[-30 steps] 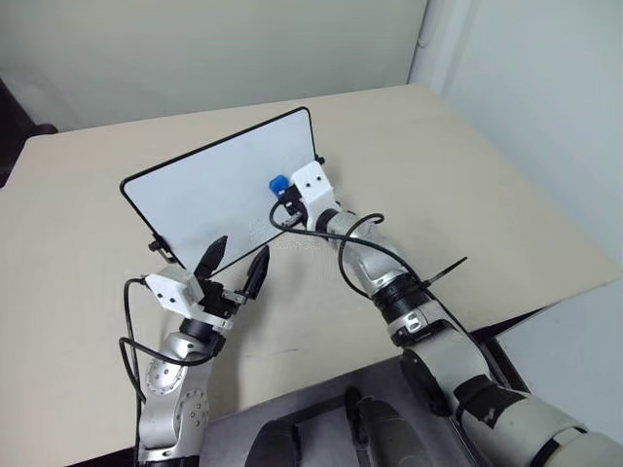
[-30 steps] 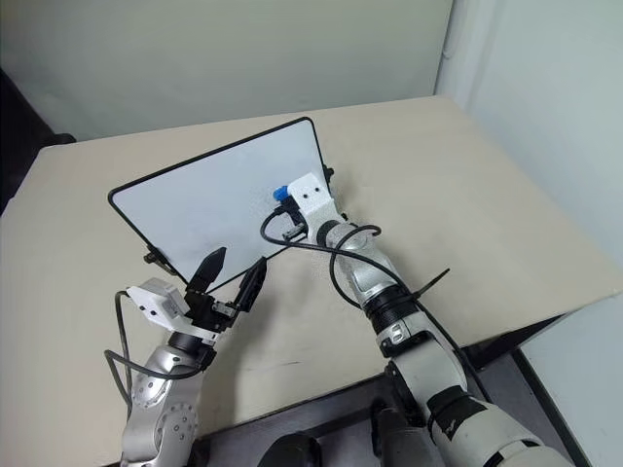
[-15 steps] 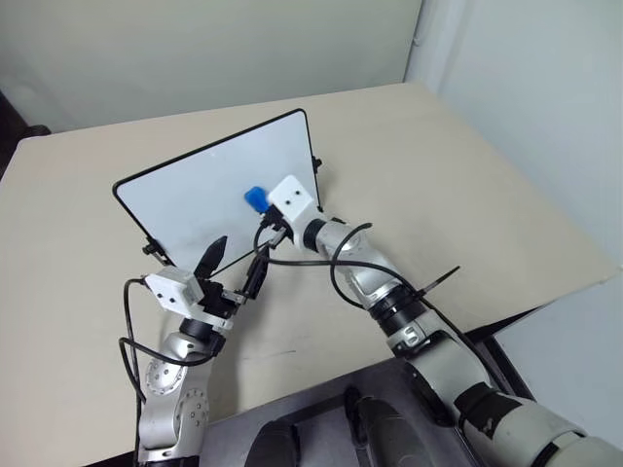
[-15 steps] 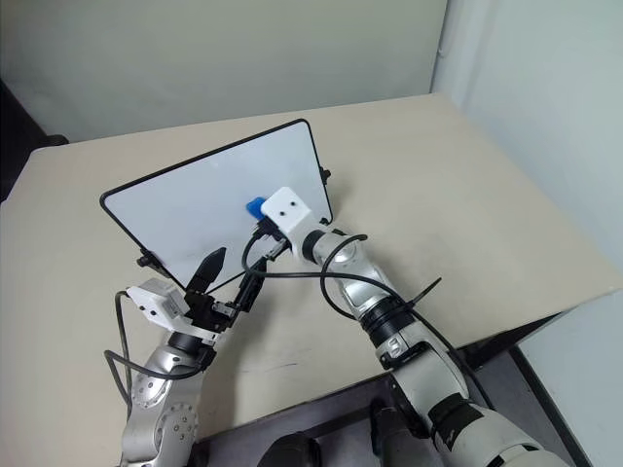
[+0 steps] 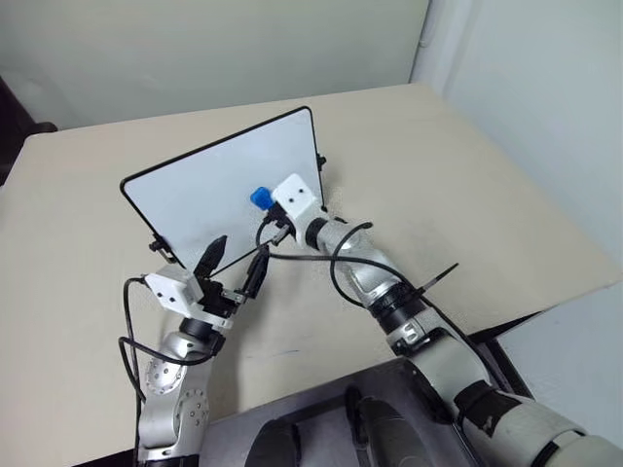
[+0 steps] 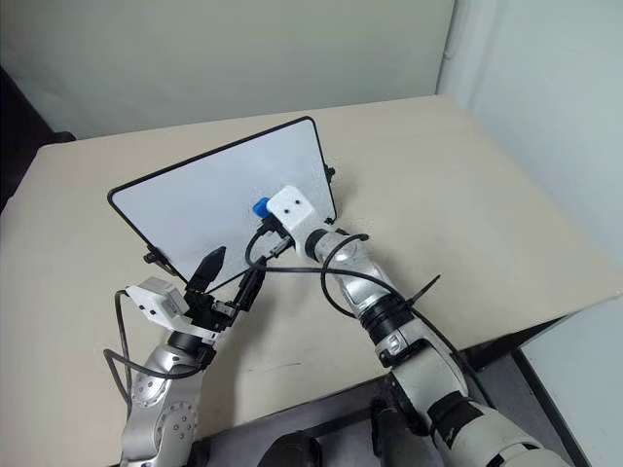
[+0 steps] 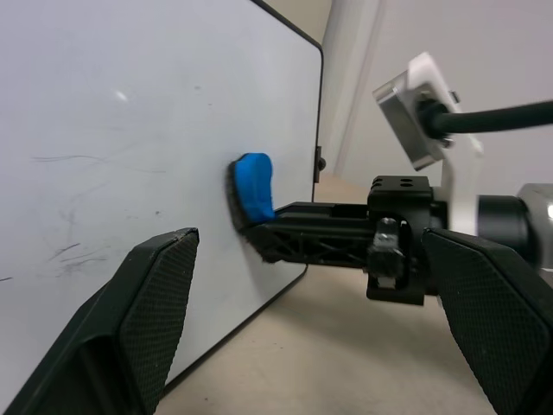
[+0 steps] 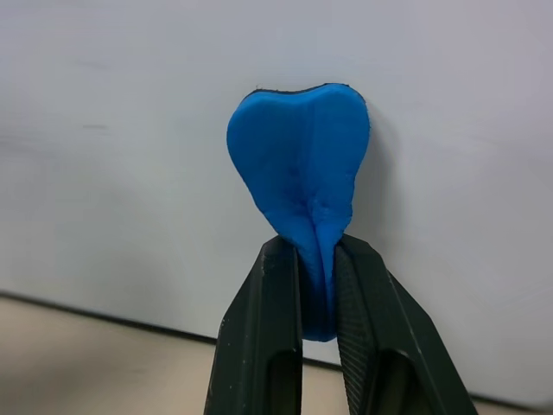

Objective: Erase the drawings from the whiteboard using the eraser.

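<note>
Level, the right gripper pinches the eraser, its flat end against the whiteboard.

Both arms are silver-grey metal with black joint rings. Each wrist carries a white boxy housing — black cables loop from it. The left pincer has black fingers with dimpled pads; the right pincer has slim black ones.
</note>
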Motion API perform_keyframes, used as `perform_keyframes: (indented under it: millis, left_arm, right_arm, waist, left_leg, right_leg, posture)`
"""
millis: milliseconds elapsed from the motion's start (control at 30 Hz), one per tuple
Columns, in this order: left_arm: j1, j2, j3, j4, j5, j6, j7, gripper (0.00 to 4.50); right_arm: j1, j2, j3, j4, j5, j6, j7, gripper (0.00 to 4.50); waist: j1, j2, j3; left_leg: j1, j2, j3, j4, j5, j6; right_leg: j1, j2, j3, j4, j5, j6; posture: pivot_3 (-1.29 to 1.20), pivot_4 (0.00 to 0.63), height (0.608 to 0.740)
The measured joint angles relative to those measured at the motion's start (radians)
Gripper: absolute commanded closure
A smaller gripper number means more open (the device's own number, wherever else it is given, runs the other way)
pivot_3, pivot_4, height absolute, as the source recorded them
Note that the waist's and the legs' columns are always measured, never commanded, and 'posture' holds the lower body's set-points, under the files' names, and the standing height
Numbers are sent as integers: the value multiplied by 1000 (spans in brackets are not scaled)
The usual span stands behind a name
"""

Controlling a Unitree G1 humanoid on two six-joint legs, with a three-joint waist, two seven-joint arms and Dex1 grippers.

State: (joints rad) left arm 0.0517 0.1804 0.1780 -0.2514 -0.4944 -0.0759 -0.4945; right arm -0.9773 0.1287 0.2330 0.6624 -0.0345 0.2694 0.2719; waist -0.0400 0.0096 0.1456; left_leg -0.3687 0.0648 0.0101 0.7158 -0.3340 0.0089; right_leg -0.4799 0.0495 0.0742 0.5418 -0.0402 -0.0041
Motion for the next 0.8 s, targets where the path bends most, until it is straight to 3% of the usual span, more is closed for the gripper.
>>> perform_keyframes:
  millis: [300,467,567,800]
  left_arm:
    - [-15,-2,-10,20,3,0,-3,0]
    - [-24,-2,-22,21,7,-2,-4,0]
    - [-13,-5,-28,21,12,-3,-2,0]
    - [9,-9,-46,10,18,-4,0,0]
  right_arm:
    - [-11,-28,-96,3,1,17,-97,4250]
    - [134,-95,-79,-243,2,140,-49,4250]
    - [261,-179,-71,-486,27,297,16,4250]
    - [395,-325,-148,-875,123,715,74,4250]
  waist:
    - [0,0,0]
    - [4,0,0]
    - [12,0,0]
    - [12,0,0]
  left_leg:
    - [-1,0,-1,0,2,4]
    - [-1,1,-1,0,-1,0]
    - [-1,1,0,1,-1,-1]
    - [0,0,0,1,-4,0]
  right_leg:
    - [-1,0,-3,0,3,0]
    - [0,0,-5,0,1,-8]
    - [1,-1,-8,0,-4,-6]
    - [3,-1,-7,-1,-8,-3]
  posture:
    - [0,150,740]
    - [0,150,740]
    - [0,150,740]
    - [0,150,740]
